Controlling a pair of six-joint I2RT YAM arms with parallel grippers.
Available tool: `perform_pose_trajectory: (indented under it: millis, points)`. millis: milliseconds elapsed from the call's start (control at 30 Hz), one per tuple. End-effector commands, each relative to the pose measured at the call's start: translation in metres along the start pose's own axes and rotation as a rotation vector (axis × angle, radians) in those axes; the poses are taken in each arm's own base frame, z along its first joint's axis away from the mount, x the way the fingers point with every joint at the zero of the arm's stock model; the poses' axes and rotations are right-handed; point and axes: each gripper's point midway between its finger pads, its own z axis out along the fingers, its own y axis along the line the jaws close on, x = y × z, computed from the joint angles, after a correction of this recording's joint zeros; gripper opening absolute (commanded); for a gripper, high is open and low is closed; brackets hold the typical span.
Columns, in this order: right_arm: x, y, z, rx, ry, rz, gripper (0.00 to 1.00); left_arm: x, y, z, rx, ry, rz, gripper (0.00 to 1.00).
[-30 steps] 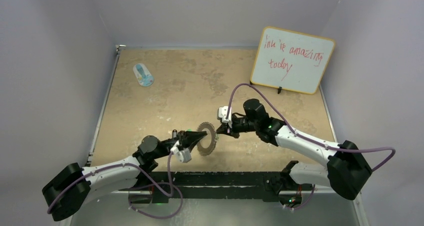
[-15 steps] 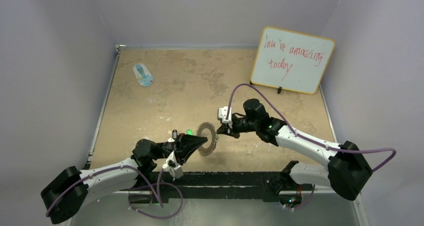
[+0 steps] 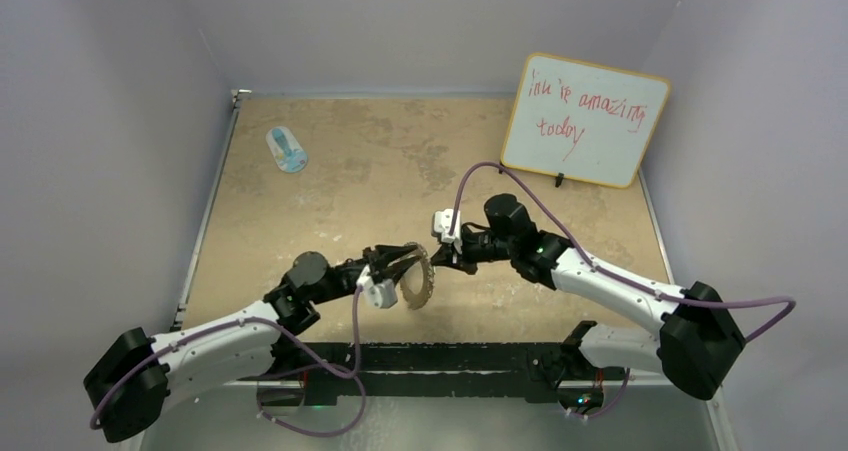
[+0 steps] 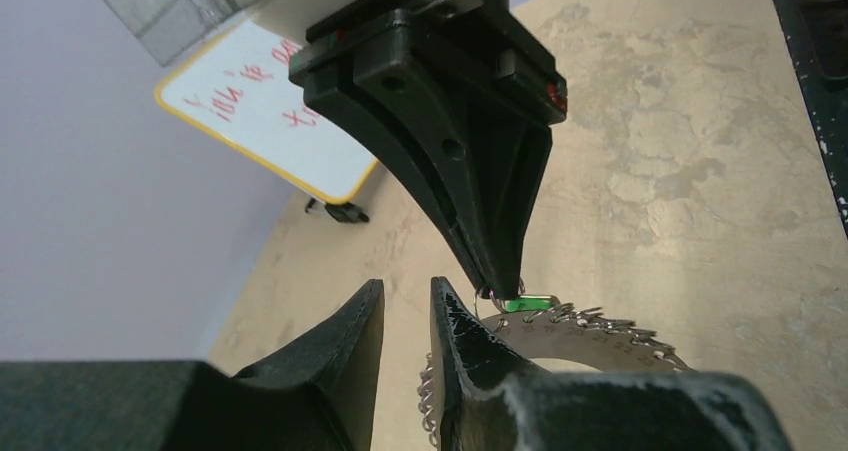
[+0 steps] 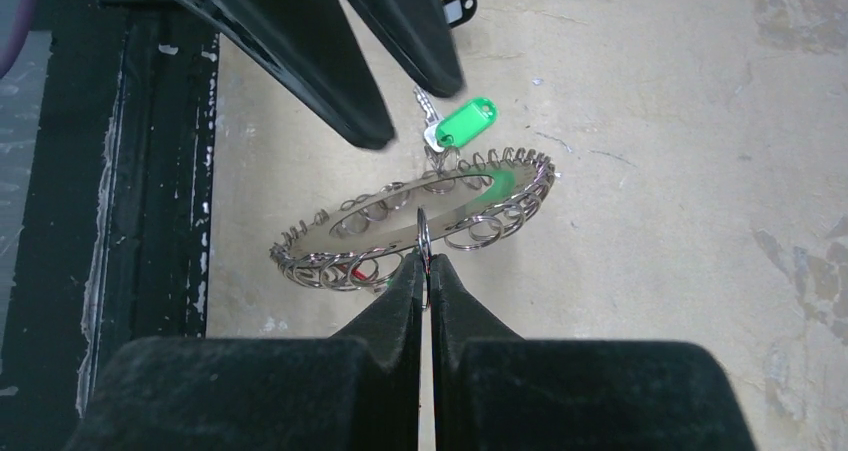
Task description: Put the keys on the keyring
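Observation:
The keyring, a flat silver disc with wire loops round its rim, hangs tilted above the table. My right gripper is shut on one rim loop; in the top view this gripper is at the keyring's right edge. A key with a green tag lies on the table, below and beyond the ring. My left gripper is open by a narrow gap with nothing between its fingers, its tips near the ring's rim. A black-tagged key lies on the table beyond. Something red shows under the ring.
A whiteboard with red writing leans at the back right. A blue-and-white oval object lies at the back left. A black strip runs along the table's near edge. Grey walls close in three sides.
My left wrist has turned and lifted at the ring's left rim, and its jaws have parted a little. The right gripper and the ring have barely moved.

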Motion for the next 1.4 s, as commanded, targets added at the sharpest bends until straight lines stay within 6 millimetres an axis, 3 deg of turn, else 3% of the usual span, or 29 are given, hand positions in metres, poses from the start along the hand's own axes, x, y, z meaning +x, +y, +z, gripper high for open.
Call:
perform_pose_trajectory:
  millis: [0,333,600,867,1167,1367]
  points:
    - [-0.018,-0.001,0.004,0.002,-0.019,-0.008,0.00,0.024,-0.005,0.008,0.034,0.138,-0.121,0.22]
    - [-0.022,-0.002,0.010,0.040,0.055,-0.038,0.00,0.043,-0.028,0.021,0.210,0.259,-0.169,0.24]
    - [-0.018,-0.003,0.011,0.068,0.117,-0.044,0.00,0.046,-0.022,0.018,0.209,0.318,-0.174,0.25]
    - [-0.018,-0.007,0.010,0.088,0.132,-0.049,0.00,0.036,0.003,0.001,0.070,0.353,-0.186,0.25]
    - [-0.026,-0.005,0.010,0.068,0.118,-0.062,0.00,0.027,-0.021,0.000,0.156,0.294,-0.270,0.26]
    - [-0.027,-0.004,0.010,0.061,0.124,-0.068,0.00,0.029,-0.023,0.011,0.176,0.271,-0.273,0.26]
